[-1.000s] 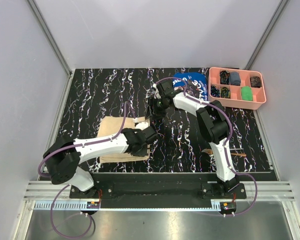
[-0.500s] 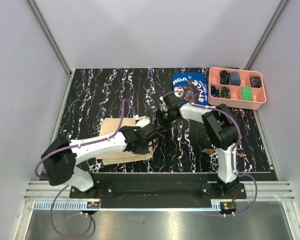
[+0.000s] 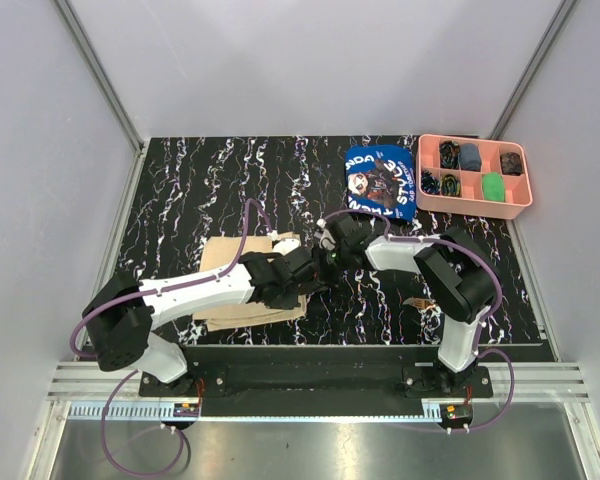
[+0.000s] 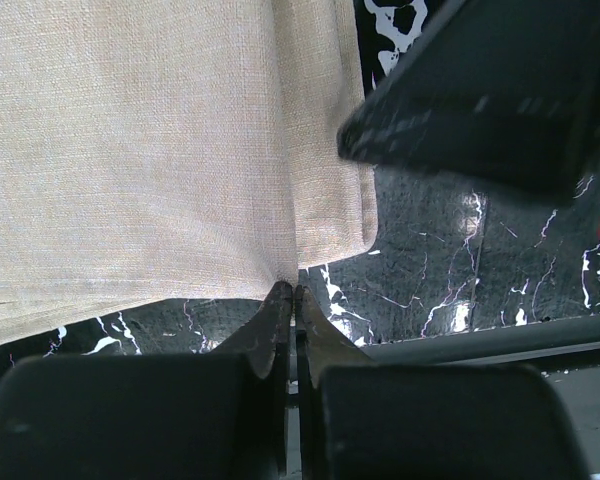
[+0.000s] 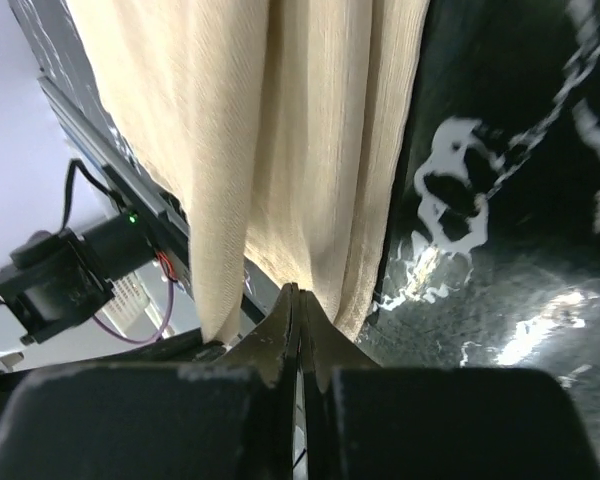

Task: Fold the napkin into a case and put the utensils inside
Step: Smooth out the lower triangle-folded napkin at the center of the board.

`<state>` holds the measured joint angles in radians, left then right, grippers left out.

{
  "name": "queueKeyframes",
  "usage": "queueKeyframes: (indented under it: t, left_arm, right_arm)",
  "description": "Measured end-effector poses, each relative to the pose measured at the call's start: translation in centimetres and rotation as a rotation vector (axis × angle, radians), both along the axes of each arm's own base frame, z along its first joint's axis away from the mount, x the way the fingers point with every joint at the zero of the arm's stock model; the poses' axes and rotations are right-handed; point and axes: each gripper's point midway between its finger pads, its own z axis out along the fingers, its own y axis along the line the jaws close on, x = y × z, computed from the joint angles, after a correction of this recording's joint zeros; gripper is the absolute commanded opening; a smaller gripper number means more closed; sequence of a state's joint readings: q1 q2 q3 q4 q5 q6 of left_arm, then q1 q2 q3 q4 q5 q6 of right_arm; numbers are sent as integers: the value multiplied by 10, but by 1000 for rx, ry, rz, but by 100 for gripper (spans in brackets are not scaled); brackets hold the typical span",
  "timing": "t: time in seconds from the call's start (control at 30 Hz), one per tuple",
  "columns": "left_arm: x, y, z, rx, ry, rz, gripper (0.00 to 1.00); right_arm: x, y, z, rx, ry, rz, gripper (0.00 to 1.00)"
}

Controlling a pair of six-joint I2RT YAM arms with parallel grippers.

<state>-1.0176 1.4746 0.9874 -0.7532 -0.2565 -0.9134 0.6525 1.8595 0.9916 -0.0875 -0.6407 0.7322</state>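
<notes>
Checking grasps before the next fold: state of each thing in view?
napkin: folded in layers, pinched by the left gripper
left gripper: shut on napkin's edge
right gripper: shut and empty above napkin's edge
blue printed cloth: lying flat, untouched
pink tray: compartments filled, untouched

From above, the left arm covers much of the napkin (image 3: 220, 262). At frame centre the left gripper (image 3: 317, 273) and right gripper (image 3: 327, 263) meet, their tips too small to tell apart. At lower right a brown utensil (image 3: 478, 309) is partly hidden behind the right arm. The contents of the tray (image 3: 474, 211) are too small to name.

In the left wrist view the napkin runs off the top and left edges, and a dark blurred shape (image 4: 480, 90) fills the upper right. In the right wrist view the top edge cuts the napkin, and the worktop (image 5: 520, 200) at right is blurred.
</notes>
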Motion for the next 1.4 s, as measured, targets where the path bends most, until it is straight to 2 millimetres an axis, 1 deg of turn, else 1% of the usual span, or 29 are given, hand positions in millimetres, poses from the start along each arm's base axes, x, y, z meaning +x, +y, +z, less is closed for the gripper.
queueKeyframes:
  t: [0.1,0.23,0.33,0.53,0.73,0.93,1.13,1.23,1.4]
  left_arm:
    - [0,-1,0,-2,1,-1,0]
    - [1,-2,0,-2,3,-1,0]
    - [1,-2,-2,2,5,-1,0]
    - [1,-3,-2,2,5,-2,0]
    - [1,-4,-1,-3,5,-4,0]
    - [1,-5,0,-7,5,-8,0]
    - [1,-9,-3,-3,18,-14,0]
    - [1,-14,-4,-10,30,-24,0]
    - [4,-28,-8,-28,50,-40,0]
  right_arm:
    - [-14,2,-6,-7,24,14,0]
    - [-22,-2,-12,-20,47,5,0]
    - [-25,-6,-12,-23,43,-1,0]
    - [-27,-9,-1,-11,14,-10,0]
    - [-28,-7,-1,-11,7,-6,0]
    - [-32,-7,-7,-28,17,-4,0]
    - [-35,-11,-19,-56,39,-14,0]
    - [-36,-11,-22,-64,46,-15,0]
    - [-37,-10,-22,-64,55,-19,0]
